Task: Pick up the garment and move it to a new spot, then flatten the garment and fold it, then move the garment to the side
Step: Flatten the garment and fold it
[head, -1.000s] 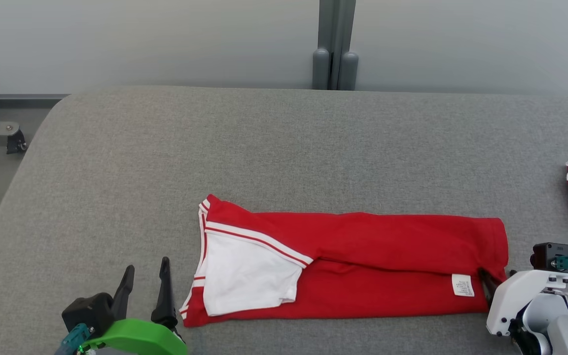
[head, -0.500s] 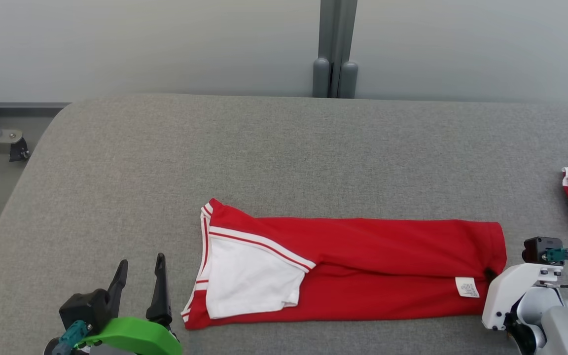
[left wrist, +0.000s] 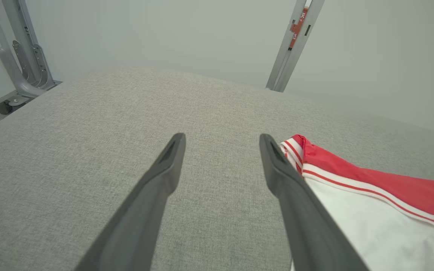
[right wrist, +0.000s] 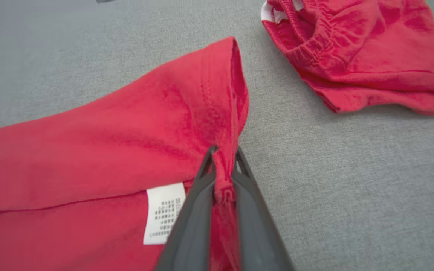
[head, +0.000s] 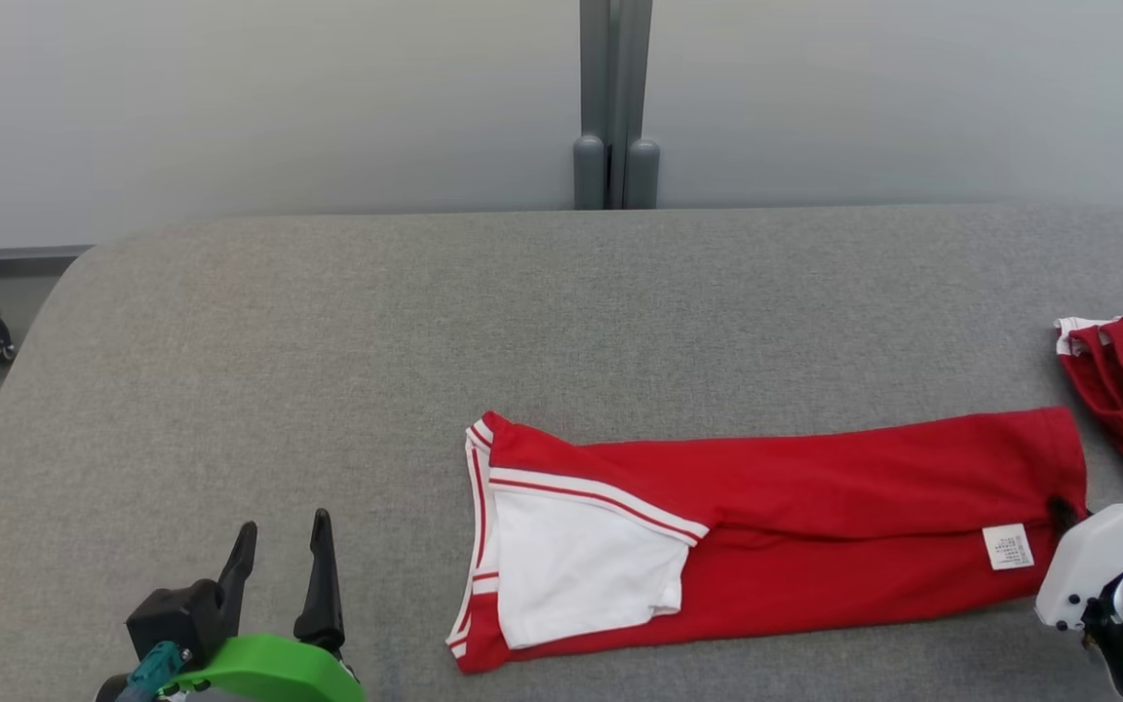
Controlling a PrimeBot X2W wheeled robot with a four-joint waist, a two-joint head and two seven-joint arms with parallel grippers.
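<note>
One thin hem pinch by the right gripper (right wrist: pixel 222 154), at the three-o'clock end of the folded red-and-white cotton garment (head: pixel 864 507) on the grey fabric table (head: pixel 328 341), could slip or drag the fold open; the left gripper (head: pixel 284 525) sits spread at seven o'clock.

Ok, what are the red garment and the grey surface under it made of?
The red garment: soft matte knit, likely cotton jersey; it puckers where the right gripper pinches it. The grey surface: seemingly woven upholstery fabric, flecked, matte.
</note>
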